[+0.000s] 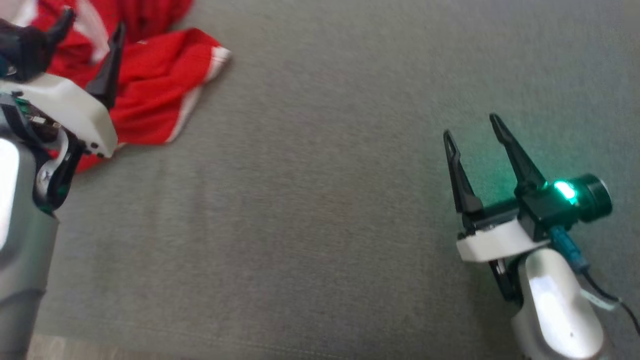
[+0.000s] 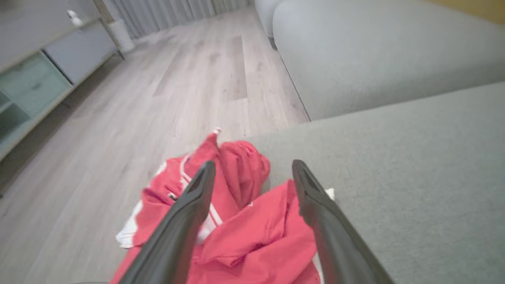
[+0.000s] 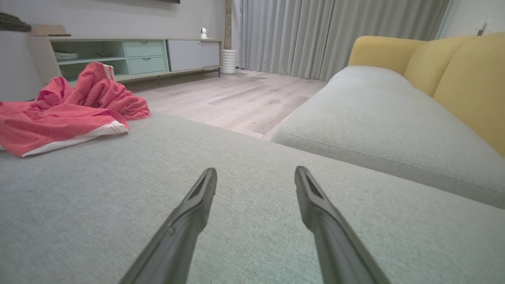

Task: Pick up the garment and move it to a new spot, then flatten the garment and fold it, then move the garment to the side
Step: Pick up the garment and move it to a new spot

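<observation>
The garment [image 1: 155,85] is red with white stripes and lies crumpled at the far left of a grey cushion [image 1: 320,200]. My left gripper [image 1: 92,22] hovers over the heap, open, with nothing between its fingers; in the left wrist view the garment [image 2: 256,228] lies between and beyond the two fingertips [image 2: 205,169] of the left gripper [image 2: 253,167]. My right gripper [image 1: 470,127] stands open at the right over bare cushion, well away from the cloth. In the right wrist view the garment [image 3: 67,114] shows at the far left, beyond the right gripper [image 3: 255,171].
The cushion's far edge drops to a pale wooden floor [image 3: 236,98]. A second grey seat [image 3: 378,118] with yellow backrests [image 3: 457,71] lies to the right. A low cabinet [image 3: 130,55] and grey curtains [image 3: 331,35] stand across the room.
</observation>
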You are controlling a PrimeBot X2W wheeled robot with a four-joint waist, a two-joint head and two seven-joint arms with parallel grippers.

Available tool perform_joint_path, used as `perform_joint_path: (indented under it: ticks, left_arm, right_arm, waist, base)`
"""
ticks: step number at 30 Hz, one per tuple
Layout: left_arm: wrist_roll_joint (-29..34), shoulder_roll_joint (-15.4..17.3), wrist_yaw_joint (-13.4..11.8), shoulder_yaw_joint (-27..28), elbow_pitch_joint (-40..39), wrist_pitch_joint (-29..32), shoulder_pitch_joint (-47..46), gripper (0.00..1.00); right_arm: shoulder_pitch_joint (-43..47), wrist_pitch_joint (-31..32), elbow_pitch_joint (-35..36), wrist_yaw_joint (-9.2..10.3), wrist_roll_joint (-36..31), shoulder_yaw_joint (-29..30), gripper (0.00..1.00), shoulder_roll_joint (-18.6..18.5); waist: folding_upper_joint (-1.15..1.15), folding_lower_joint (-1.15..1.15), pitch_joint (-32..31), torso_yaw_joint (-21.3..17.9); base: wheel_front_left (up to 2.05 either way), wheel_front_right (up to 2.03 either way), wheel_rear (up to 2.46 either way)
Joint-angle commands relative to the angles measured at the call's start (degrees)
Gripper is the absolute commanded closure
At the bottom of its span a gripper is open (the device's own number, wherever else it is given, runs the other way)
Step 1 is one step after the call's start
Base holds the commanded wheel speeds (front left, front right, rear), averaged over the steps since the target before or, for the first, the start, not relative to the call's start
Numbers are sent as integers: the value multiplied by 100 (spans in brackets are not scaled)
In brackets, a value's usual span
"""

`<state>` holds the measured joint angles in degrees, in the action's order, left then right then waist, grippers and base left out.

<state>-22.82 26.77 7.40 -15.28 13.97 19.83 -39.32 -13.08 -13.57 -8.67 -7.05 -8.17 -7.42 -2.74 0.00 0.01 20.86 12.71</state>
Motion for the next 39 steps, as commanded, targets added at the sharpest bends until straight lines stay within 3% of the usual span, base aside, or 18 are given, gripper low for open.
perform_joint_path:
  ticks: [1, 9, 14, 15, 17, 19, 22, 32, 39]
  left_arm:
    - [-60, 364, 1, 188, -110, 46, -295, 0]
    - [-1013, 986, 7, -605, 279, 445, -600, 0]
    - [-1586, 1395, 8, -957, 367, 991, -689, 0]
    - [-1712, 1438, 8, -992, 390, 1132, -691, 23]
    - [-1903, 1506, 8, -1021, 424, 1342, -697, 52]
    - [-2008, 1571, 8, -1058, 433, 1467, -696, 64]
    - [-1990, 1653, 8, -1060, 425, 1418, -701, 100]
    - [-1744, 1753, 8, -1027, 338, 667, -870, 100]
    - [-1519, 1844, 8, -1062, 87, 158, -1118, 100]
  right_arm:
    - [-129, 17, 166, -44, -32, -158, 0, -14]
    - [-361, -40, 132, -44, 2, -156, 0, -14]
    - [-323, -82, 120, -44, 99, -167, 0, -14]
    - [-323, -89, 111, -44, 111, -180, 0, -14]
    - [-335, -102, 103, -44, 146, -157, 0, -14]
    - [-352, -112, 107, -44, 169, -113, 0, -14]
    - [-388, -125, 109, -44, 201, -65, 0, -14]
    - [-414, -140, 21, -44, 266, -7, 0, -14]
    - [-291, -141, -47, -44, 360, 45, 0, -14]
  waist:
    - [0, -1, 407, -364]
    - [0, -1, 949, -798]
    - [0, -1, 1146, -1019]
    - [0, -1, 1168, -1052]
    - [0, -1, 1195, -1096]
    - [0, -1, 1202, -1127]
    - [0, -1, 1190, -1152]
    - [0, -1, 857, -1057]
    - [0, -1, 248, -928]
  base:
    - [0, 0, 0]
    - [0, 0, 0]
    - [0, 0, 0]
    - [0, 0, 0]
    - [0, 0, 0]
    - [0, 0, 0]
    - [0, 0, 0]
    - [0, 0, 0]
    - [0, 0, 0]
